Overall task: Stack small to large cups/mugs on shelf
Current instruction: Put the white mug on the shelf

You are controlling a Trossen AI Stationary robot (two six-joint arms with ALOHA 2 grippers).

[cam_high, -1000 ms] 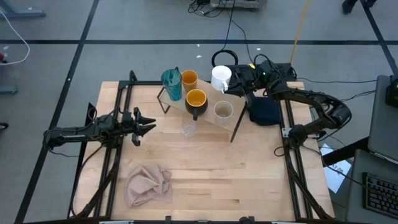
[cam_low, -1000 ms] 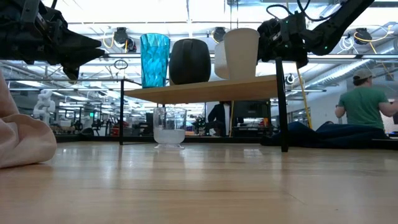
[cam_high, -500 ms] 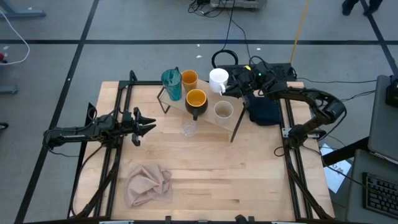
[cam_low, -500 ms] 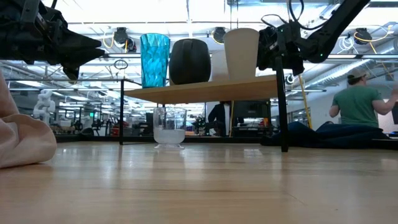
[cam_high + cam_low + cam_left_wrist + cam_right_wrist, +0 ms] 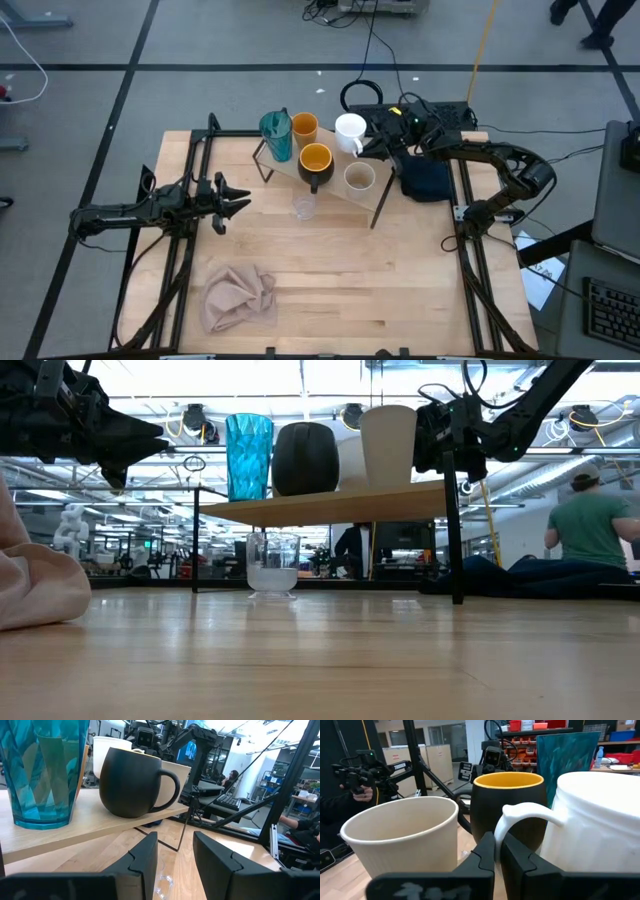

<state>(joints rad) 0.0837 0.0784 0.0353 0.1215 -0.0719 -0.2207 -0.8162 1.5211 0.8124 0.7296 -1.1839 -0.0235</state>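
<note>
my right gripper [image 5: 497, 852] was pinched shut on the thin handle of the white mug [image 5: 590, 820]. the mug stood upright on the shelf [image 5: 338, 186], right up against my fingers. in the last second i had lowered it onto the board and shifted it a little bit, away from my arm's side and more toward the middle. seen from table height, it had come lower, and a bit more of it showed beside the beige cup than before. so i think i was still putting the mug in its spot in the row, and i had not let go yet.

just past my fingers, on one side, was the beige cup, close to the mug but not touching it. a bit farther on stood the black mug [image 5: 507, 800] with orange inside. farther still, at the far end of the shelf, were the orange cup [image 5: 304, 127] and the teal tumbler [image 5: 275, 135], side by side.

the tiny glass [image 5: 304, 206] was not on the shelf. it sat on the table by the shelf's front edge, so that job looked left to do.

farthest from me, my left gripper [image 5: 238, 203] waited over the table with its fingers a little apart, holding nothing.
</note>
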